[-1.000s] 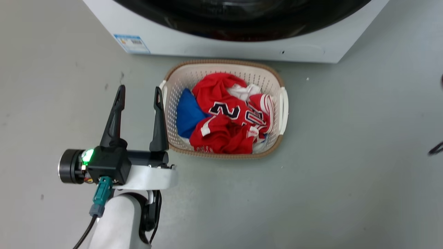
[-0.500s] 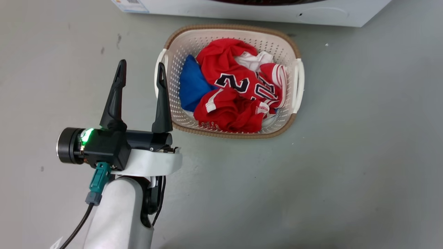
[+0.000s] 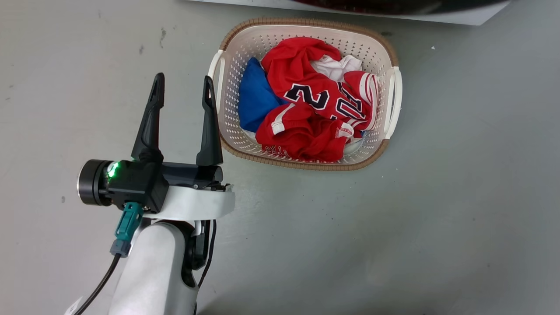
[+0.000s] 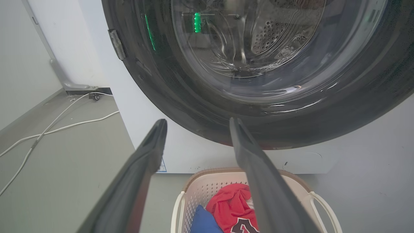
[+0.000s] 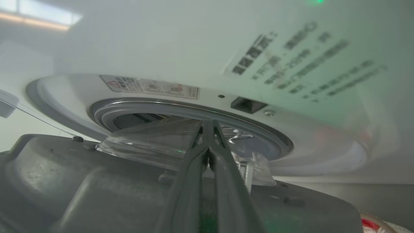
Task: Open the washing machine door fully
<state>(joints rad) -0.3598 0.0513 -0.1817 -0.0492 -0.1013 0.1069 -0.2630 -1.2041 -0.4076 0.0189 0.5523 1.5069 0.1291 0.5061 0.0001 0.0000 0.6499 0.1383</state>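
The washing machine door (image 4: 181, 97), glossy black with a bulging glass bowl (image 4: 258, 48), stands ajar from the white washing machine (image 4: 97, 48). My left gripper (image 4: 198, 120) hangs open below the door's lower rim, apart from it, and also shows left of the basket as the left gripper (image 3: 183, 78). In the right wrist view I see the door's grey inner side (image 5: 64, 181), its clear bowl (image 5: 145, 142) and the grey-sealed drum opening (image 5: 194, 108). My right gripper (image 5: 208, 124) is shut, lying across the door's inner side with nothing visible between its fingers.
A cream laundry basket (image 3: 391, 100) with a red jersey (image 3: 315, 100) and blue cloth stands on the grey floor just before the machine (image 3: 481, 17). White cables (image 4: 48, 129) run over the floor to the machine's left, by a wall.
The whole head picture has shifted: the machine slid up to the top edge and the basket moved up and right, so the camera moved. My left gripper stays open.
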